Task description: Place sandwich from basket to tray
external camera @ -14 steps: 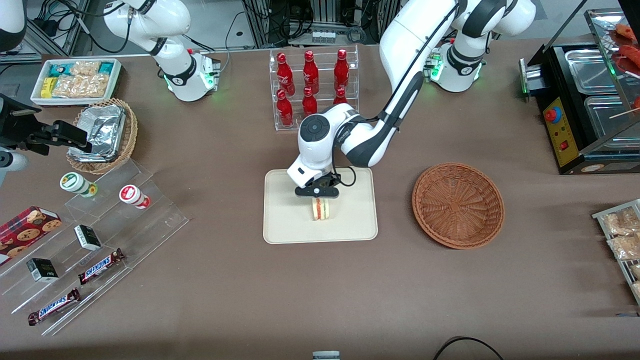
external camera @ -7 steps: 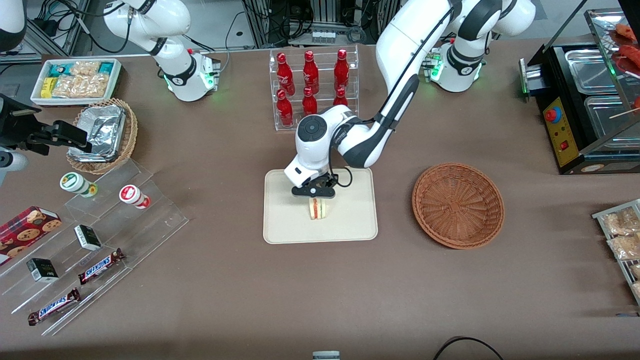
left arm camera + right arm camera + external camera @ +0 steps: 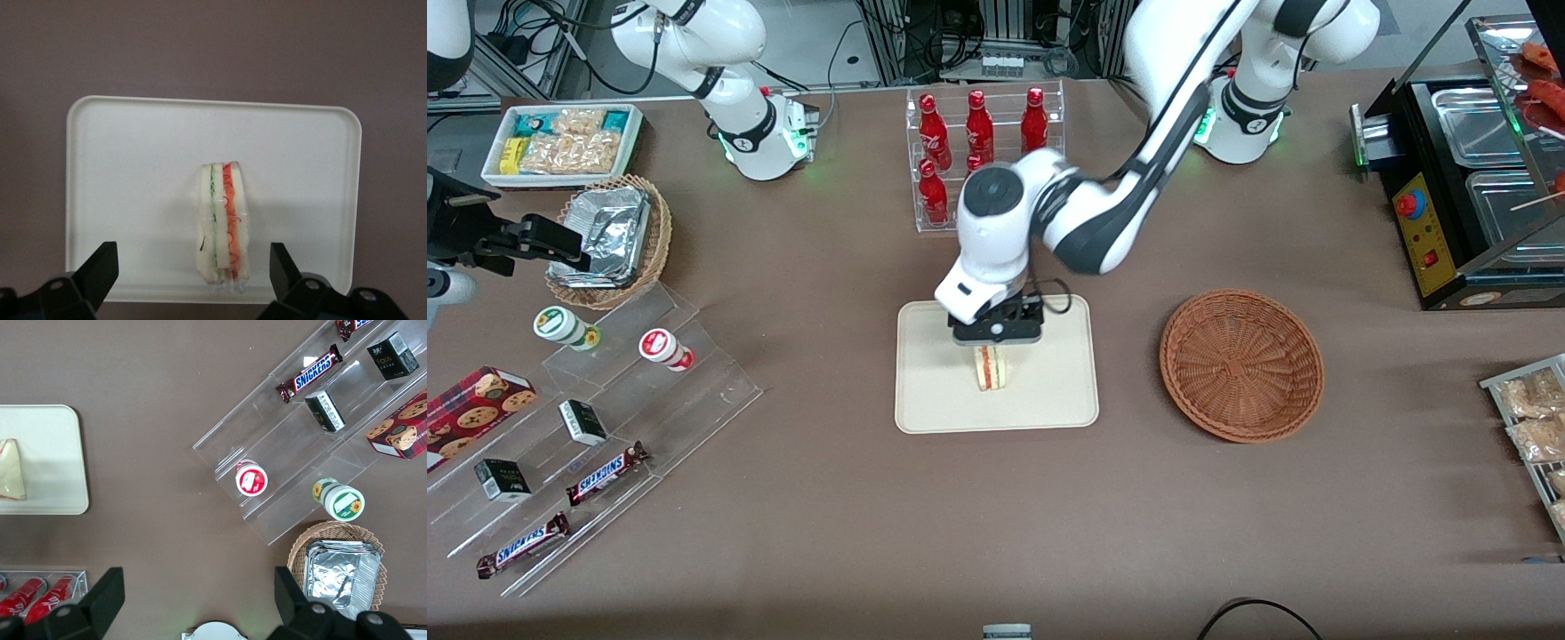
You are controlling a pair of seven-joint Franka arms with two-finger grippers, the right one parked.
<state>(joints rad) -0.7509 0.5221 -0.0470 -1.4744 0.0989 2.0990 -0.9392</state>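
the sandwich [image 3: 989, 368] stands on its edge on the tray [image 3: 925, 391], close to the middle of it, with the red and green filling stripe facing up; the wrist view shows it wrapped in clear film [image 3: 225, 227], white bread on either side of the stripe. in the parked arm's wrist view only a pale corner of it [image 3: 12, 470] shows at the left edge of the frame. nothing grips it.

the gripper [image 3: 996, 331] hangs well above the sandwich, in the centre of the front view, with its fingers [image 3: 99, 270] spread wide and clear of the bread on both sides. the white arm rises from it toward the upper right of the frame.

the tray lies flat on the brown table [image 3: 854, 533], a little below the centre of the front view. the basket [image 3: 1241, 364] sits beside it toward the working arm's end of the table, at centre right of the frame, apart from the tray, with only bare wicker showing inside.

just above the tray in the frame, farther from the camera, a clear rack of red bottles [image 3: 978, 133] stands partly hidden by the arm. at left, a foil-lined basket [image 3: 614, 240] sits above a clear stepped stand [image 3: 694, 382] with two small tubs and chocolate bars [image 3: 605, 473].
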